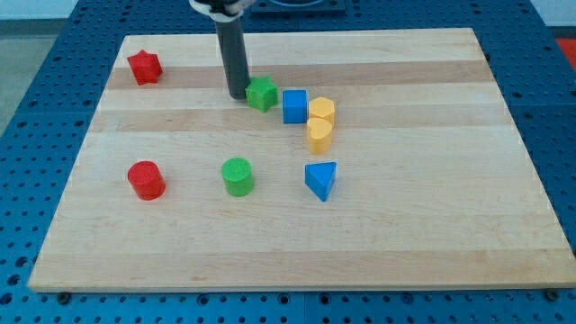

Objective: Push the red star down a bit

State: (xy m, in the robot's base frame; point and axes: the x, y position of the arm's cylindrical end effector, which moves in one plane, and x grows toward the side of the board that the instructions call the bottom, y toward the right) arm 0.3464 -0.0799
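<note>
The red star lies near the board's top left corner. My tip rests on the board to the right of the star, well apart from it. The tip stands just left of a green star-like block, touching or nearly touching it. The dark rod rises from the tip to the view's top edge.
A blue cube sits right of the green block. Two yellow blocks stand next to it. A blue triangle, a green cylinder and a red cylinder lie lower. The wooden board lies on a blue perforated table.
</note>
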